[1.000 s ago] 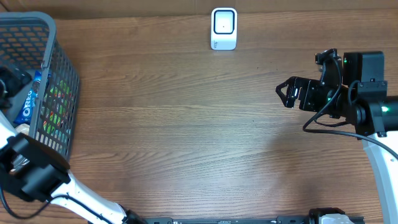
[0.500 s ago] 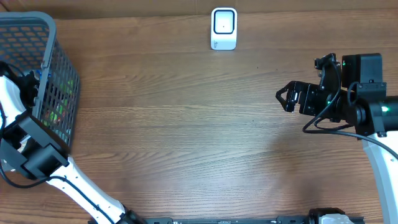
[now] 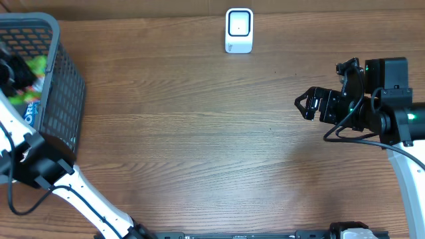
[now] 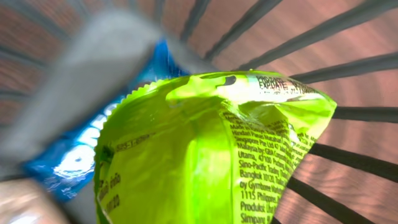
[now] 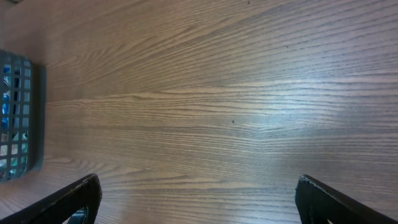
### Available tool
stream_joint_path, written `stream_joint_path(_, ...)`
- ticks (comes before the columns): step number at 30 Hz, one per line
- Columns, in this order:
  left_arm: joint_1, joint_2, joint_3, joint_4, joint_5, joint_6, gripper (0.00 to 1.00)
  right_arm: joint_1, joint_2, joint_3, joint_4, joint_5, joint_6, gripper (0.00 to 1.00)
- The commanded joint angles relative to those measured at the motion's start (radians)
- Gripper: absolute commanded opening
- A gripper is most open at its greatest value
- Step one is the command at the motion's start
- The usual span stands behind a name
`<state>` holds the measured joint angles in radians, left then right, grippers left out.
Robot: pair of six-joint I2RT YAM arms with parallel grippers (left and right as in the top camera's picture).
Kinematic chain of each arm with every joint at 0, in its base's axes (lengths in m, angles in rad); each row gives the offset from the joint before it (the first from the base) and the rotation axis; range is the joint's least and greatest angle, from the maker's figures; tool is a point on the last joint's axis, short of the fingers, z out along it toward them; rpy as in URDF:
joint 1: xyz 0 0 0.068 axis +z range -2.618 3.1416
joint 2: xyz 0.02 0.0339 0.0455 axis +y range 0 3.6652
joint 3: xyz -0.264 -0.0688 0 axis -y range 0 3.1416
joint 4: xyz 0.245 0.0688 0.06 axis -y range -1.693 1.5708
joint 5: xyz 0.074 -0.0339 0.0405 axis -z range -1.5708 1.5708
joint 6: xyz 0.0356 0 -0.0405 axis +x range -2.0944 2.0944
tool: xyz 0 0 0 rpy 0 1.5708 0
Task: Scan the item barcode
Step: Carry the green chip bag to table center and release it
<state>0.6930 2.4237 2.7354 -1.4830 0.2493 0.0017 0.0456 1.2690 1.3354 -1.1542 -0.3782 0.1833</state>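
Basket (image 3: 68, 99) with blue pack (image 4: 62, 165) inside, green packet (image 4: 205, 155) in clenched left pincer (image 3: 14, 72); right pincer (image 3: 301, 104) agape over bare table (image 3: 199, 146).

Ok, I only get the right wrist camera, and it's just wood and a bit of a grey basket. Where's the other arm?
Observer: The left gripper is down inside that basket, at the far left of the overhead view.
Operator: Has it got something?
Observer: It looks like it. Its own camera is filled by a crinkly green packet, pinched close up, with a blue packet behind it.
Operator: And where's the beeper thing?
Observer: The white scanner stands at the top edge of the overhead view, about midway across.
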Motion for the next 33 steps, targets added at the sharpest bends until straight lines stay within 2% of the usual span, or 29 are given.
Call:
stream_joint_path(1,-0.016,-0.104,0.256,-0.103,0.003,-0.021,0.04,-0.006,-0.007,0.025,0.008,-0.005,0.004,1.0)
stream_joint_path(4,-0.035,-0.159,0.361,-0.166,0.03,-0.024,0.04,-0.006,-0.007,0.025,0.016,-0.005,0.003,1.0)
stream_joint_path(8,-0.126,-0.241,0.396,-0.207,0.116,-0.015,0.04,-0.006,-0.007,0.025,0.048,-0.005,0.003,1.0)
stream_joint_path(9,-0.18,-0.261,0.393,-0.207,0.172,0.002,0.04,-0.006,-0.007,0.025,0.054,-0.005,0.003,1.0)
stream_joint_path(11,-0.293,-0.272,0.393,-0.207,0.188,0.002,0.05,-0.006,-0.007,0.025,0.051,-0.005,0.003,1.0)
stream_joint_path(14,-0.473,-0.272,0.319,-0.207,0.099,-0.018,0.07,-0.006,-0.007,0.025,0.05,-0.005,0.002,1.0)
stream_joint_path(17,-0.639,-0.272,0.105,-0.207,-0.1,-0.077,0.08,-0.006,-0.007,0.025,0.077,-0.004,0.003,1.0)
stream_joint_path(22,-0.823,-0.269,-0.299,-0.195,-0.119,-0.151,0.06,-0.006,-0.004,0.025,0.104,0.036,-0.001,1.0)
stream_joint_path(26,-0.905,-0.269,-0.524,-0.157,-0.156,-0.25,0.06,-0.006,0.001,0.025,0.104,0.068,-0.005,1.0)
stream_joint_path(29,-0.946,-0.269,-0.684,-0.07,-0.156,-0.308,0.09,-0.006,0.003,0.025,0.104,0.071,-0.013,1.0)
stream_joint_path(33,-0.955,-0.269,-0.846,0.033,-0.152,-0.388,0.07,-0.006,0.003,0.025,0.105,0.071,-0.017,1.0)
